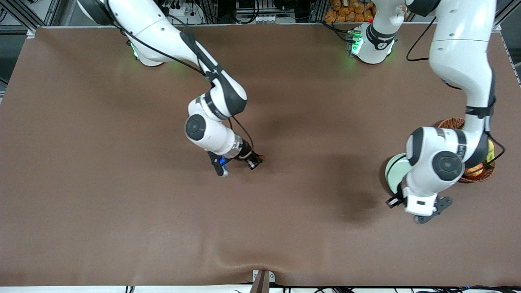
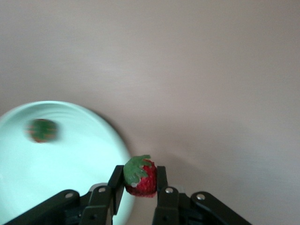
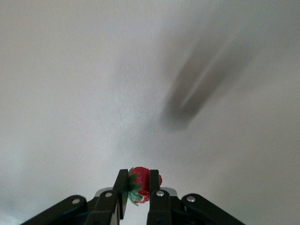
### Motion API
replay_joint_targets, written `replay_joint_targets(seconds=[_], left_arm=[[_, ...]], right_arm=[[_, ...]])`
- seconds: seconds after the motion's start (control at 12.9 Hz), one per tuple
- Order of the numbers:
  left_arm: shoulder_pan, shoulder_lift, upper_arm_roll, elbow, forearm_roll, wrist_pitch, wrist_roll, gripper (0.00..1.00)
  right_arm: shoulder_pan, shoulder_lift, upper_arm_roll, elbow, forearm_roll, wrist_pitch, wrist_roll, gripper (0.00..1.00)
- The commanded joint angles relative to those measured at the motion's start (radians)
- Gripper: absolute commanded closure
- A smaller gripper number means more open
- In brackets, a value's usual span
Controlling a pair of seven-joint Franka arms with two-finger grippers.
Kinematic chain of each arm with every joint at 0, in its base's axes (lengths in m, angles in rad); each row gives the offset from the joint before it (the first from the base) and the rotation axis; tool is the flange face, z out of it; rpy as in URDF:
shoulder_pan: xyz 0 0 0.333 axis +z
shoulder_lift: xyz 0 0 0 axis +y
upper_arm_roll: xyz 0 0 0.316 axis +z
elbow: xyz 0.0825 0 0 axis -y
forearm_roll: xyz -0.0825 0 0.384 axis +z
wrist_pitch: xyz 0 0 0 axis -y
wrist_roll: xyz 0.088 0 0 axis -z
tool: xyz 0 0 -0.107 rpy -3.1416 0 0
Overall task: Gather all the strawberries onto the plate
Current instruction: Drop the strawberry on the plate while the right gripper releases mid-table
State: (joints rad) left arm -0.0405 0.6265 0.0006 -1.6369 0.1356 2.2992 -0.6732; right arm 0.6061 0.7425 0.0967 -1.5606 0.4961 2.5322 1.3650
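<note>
My left pincer (image 2: 139, 187) is clamped on a strawberry (image 2: 140, 176): a small red berry with a pale green leafy cap tilted to one side, its skin pitted and a little glossy. It sits squeezed between my two black fingers (image 2: 115, 185), with only a little of the fruit standing out past the tips. This pincer hangs in the air at the edge of the plate (image 2: 89, 159), so the held berry shows just off the rim, over the brown worktop (image 2: 197, 70) rather than over the plate's middle.

The plate is round, shallow, pale mint-green and glossy, with faint rings on its surface. A second strawberry (image 2: 42, 130) lies on it, blurred, red with a dark green top, well in from the rim and apart from my left pincer. From the front, only a sliver of the plate (image 1: 395, 173) shows beside my left arm, close to a brown wicker basket (image 1: 451, 123) that holds fruit, at the left arm's end of the worktop.

My right pincer (image 3: 138, 187) is closed on a third strawberry (image 3: 143, 183), red with green leaves poking out on one side, gripped between the two finger pads (image 3: 121, 185). From the front this pincer (image 1: 255, 161) is over the bare middle of the worktop (image 1: 122, 203), low above the brown cloth and well apart from the plate. The berry there is too small to make out clearly in the front view.
</note>
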Motion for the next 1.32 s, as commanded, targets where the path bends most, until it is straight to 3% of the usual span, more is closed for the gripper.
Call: replay_joint_targets(seconds=[0.0,0.16,0.23,0.31,0.54,0.86,1.01,1.24], left_arm=[[0.077,-0.096,-0.021,-0.165,0.018,0.008,0.087,1.0],[0.09,-0.058,-0.021,-0.166,0.018,0.008,0.107,1.0],[0.091,-0.048,-0.021,-0.163,0.018,0.008,0.112,0.29],[0.088,-0.054,-0.021,-0.162,0.018,0.008,0.124,0.0],[0.077,-0.103,-0.045,-0.158,0.018,0.006,0.147,0.0],[0.064,-0.094,-0.193,-0.127,0.015,0.006,0.077,0.0],[-0.008,-0.056,-0.243,-0.074,0.019,0.008,-0.085,0.0],[-0.207,0.031,-0.245,0.037,0.024,0.008,-0.335,0.0]], right_arm=[[0.067,0.095,-0.015,0.096,0.009,0.051,0.063,1.0],[0.076,0.129,-0.015,0.097,0.009,0.1,0.071,1.0],[0.09,0.142,-0.015,0.099,0.007,0.117,0.071,0.57],[0.096,0.146,-0.017,0.102,0.007,0.129,0.069,0.01],[0.074,0.121,-0.023,0.128,-0.011,0.08,0.066,0.0],[-0.104,0.091,-0.014,0.275,-0.066,-0.311,0.065,0.0],[-0.187,0.077,0.0,0.347,-0.094,-0.481,0.051,0.0],[-0.255,0.049,-0.014,0.383,-0.12,-0.625,-0.073,0.0]])
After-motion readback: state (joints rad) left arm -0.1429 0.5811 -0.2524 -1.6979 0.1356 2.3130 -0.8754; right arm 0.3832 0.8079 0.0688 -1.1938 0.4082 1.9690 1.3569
